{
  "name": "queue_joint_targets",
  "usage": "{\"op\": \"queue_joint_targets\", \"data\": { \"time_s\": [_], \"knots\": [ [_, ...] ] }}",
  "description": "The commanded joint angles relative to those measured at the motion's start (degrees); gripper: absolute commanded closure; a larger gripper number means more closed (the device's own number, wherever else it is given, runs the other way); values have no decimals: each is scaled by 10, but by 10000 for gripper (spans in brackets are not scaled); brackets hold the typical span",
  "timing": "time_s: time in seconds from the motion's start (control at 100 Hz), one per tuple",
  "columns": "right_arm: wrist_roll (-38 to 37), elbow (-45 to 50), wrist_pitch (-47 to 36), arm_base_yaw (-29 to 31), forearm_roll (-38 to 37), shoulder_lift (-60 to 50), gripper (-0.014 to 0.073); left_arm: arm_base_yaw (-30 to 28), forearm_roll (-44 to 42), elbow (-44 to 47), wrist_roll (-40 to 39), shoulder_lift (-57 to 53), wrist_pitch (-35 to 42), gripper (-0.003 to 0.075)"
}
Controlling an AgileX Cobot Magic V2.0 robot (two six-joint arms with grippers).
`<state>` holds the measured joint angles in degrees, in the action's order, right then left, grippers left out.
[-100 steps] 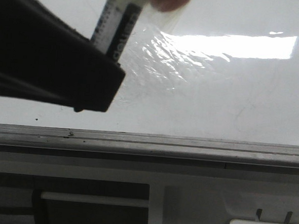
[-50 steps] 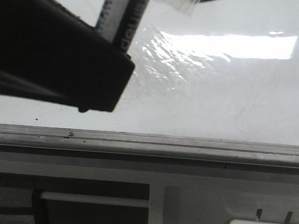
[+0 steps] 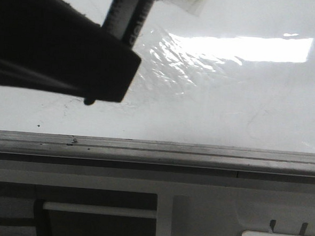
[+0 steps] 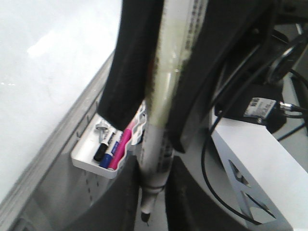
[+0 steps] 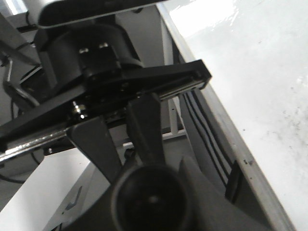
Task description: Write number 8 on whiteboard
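The whiteboard (image 3: 228, 101) is glossy white with glare and faint grey smudges; the number 8 is not in view on it. My left gripper (image 3: 110, 67) hangs over the board's upper left, shut on a white marker (image 3: 130, 17). In the left wrist view the marker (image 4: 163, 110) runs between the fingers (image 4: 120, 202), its bare black tip (image 4: 145, 214) pointing out past them. My right gripper (image 5: 150, 195) is shut on a round black cap (image 5: 150, 197) seen end-on, beside the board's edge (image 5: 226, 130).
A grey metal rail (image 3: 155, 150) runs along the board's near edge. A small white tray (image 4: 91, 161) with black, blue and pink markers hangs under the rail. Cables (image 4: 216, 159) and a white box (image 4: 255, 163) lie off the board.
My left gripper has lifted slightly up and to the right with the marker. The pinkish shape at the top edge is gone; a translucent scrap shows there now.
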<state>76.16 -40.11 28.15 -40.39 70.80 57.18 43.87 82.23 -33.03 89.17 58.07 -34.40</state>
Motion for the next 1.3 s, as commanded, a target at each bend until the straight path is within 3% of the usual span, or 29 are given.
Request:
{"op": "queue_joint_targets", "data": {
  "time_s": [0.0, 0.13, 0.23, 0.41, 0.6, 0.71, 0.91, 1.13, 1.29],
  "knots": [
    [26, -21, -56, -1, 21, -5, 640, 4, 32, -15, -1, -9, -1, 634],
    [66, -13, -131, -1, 17, -20, 637, 4, 39, -15, -10, -31, 66, 358],
    [95, 11, -181, -1, 15, -54, 637, 4, 38, -14, -38, -79, 139, 260],
    [115, 98, -274, -1, 15, -155, 637, 4, 45, 15, -52, -201, 263, 265],
    [115, 137, -392, -1, 10, -203, 637, 4, 94, 78, -52, -299, 336, 359],
    [115, 130, -419, -1, -37, -186, 637, 4, 102, 110, -52, -317, 341, 437],
    [114, 106, -476, -1, -45, -114, 638, 4, 145, 131, -52, -316, 331, 550],
    [93, 60, -509, -1, -82, -52, 639, 4, 145, 131, -52, -316, 326, 555],
    [-22, 57, -612, -1, -87, -14, 664, 4, 145, 131, -52, -316, 321, 555]
  ]
}}
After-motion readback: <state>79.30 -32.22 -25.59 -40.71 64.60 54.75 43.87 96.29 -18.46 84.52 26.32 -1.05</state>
